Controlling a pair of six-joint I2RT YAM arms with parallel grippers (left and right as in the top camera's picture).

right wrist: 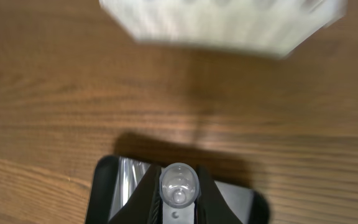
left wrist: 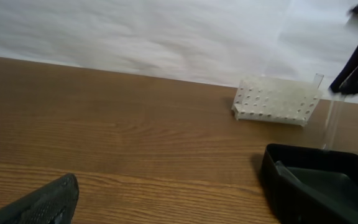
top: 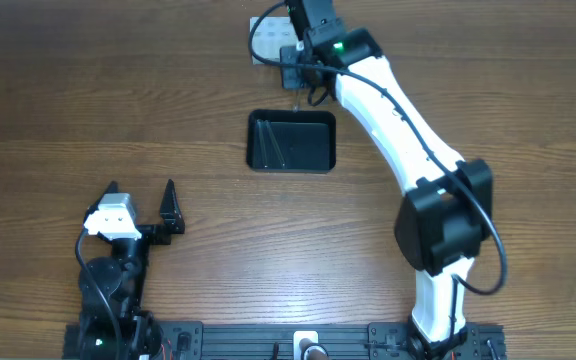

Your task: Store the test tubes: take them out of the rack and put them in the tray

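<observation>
The right hand (right wrist: 179,202) is clenched on a clear, upright test tube (right wrist: 179,182), lifted between the white perforated rack (left wrist: 272,99) and the black rectangular tray (top: 251,140). This looks like the carrying step. Next, it probably needs to centre the tube over the tray, lower it and let go. The left hand (top: 143,195) hangs open above the worktop.

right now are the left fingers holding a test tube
No, the left gripper has its fingers spread open with nothing between them.

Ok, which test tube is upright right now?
The test tube held in the right gripper, hanging upright by the black tray edge nearest the rack; two other tubes lie flat inside that tray, and another stands upright in the rack.
</observation>
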